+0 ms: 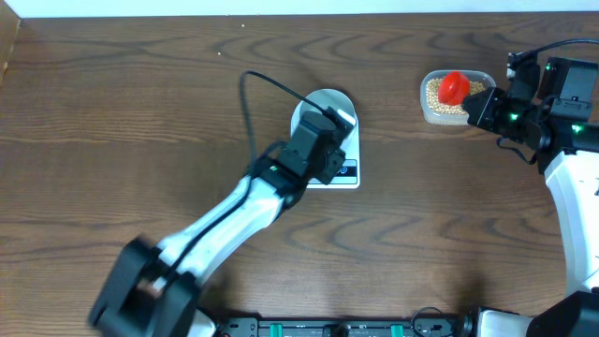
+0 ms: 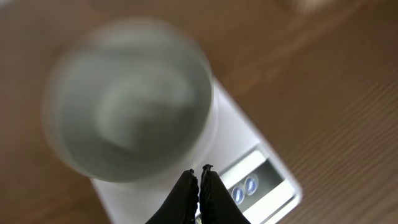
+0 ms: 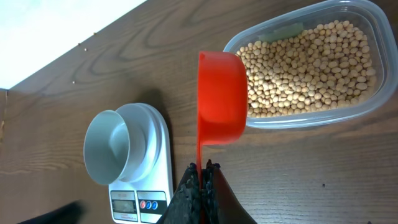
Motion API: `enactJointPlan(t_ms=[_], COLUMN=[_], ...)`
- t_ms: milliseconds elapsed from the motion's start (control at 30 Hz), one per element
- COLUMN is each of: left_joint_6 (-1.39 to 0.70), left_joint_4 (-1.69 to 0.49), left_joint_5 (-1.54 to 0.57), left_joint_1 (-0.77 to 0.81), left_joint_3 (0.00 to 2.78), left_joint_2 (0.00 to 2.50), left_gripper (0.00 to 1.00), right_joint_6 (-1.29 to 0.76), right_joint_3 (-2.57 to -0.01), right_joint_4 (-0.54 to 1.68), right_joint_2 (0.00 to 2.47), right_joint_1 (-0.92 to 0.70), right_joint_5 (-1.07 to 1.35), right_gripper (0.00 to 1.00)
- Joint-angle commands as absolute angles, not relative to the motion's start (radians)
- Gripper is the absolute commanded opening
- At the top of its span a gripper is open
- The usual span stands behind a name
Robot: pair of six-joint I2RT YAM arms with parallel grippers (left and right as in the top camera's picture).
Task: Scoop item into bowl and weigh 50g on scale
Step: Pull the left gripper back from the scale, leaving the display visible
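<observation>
Beans (image 3: 311, 68): heaped in a clear plastic tub (image 3: 376, 93), well off to the right of the scale (image 3: 155, 180).
Bowl (image 3: 109, 146): sits on the scale's platform at the end away from the display, overhanging that edge; its inside shows plain pale white.
Scale: flat on the wooden worktop (image 1: 140, 112), with display and red and blue buttons at the end nearest the robot; the reading is too small to make out.
Left arm (image 1: 234, 211): stretched diagonally from the worktop's near edge up to the scale, with the wrist over the platform.
Left end effector (image 2: 199, 171): clenched, fingers pressed together with nothing between them, hanging over the scale just beside the bowl's rim on the display side.
Right arm (image 1: 571, 178): well to the right of the scale, with the wrist pointing at the tub.
Right end effector (image 3: 202, 167): clenched on the thin handle of a red-orange scoop (image 3: 221, 96).
Scoop: its cup reaches ahead of the fingers and overlaps the tub's end facing the scale; whether it touches or carries beans cannot be told.
</observation>
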State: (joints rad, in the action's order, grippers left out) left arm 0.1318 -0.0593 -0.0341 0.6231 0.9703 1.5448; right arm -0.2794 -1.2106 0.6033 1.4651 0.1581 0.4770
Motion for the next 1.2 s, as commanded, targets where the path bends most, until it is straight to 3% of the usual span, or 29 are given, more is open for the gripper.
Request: enactJointPlan(t_ms=[0, 333, 700, 1167], left_joint_6=[0.138, 0.051, -0.088, -0.091], left_joint_4=[-0.100, -0.398, -0.331, -0.332], left_joint_5=[-0.014, -0.014, -0.014, -0.013], left_joint_1=[0.621, 0.621, 0.601, 0.600], left_joint_3=[0.986, 0.970, 0.887, 0.888], left_joint_2=[1.464, 1.419, 1.433, 1.406], left_gripper=[0.08, 0.08, 0.08, 0.08], right_joint_6=[-0.264, -0.249, -0.249, -0.249], right_joint_3=[-1.229, -1.229, -1.230, -1.229], right_joint_4=[0.599, 0.594, 0.595, 0.596], right_joint_2=[1.457, 1.457, 1.457, 1.457], right_joint_1=[0.149, 0.149, 0.149, 0.149], right_joint_5=[0.477, 0.476, 0.476, 0.477], right_gripper=[0.01, 0.01, 0.01, 0.01])
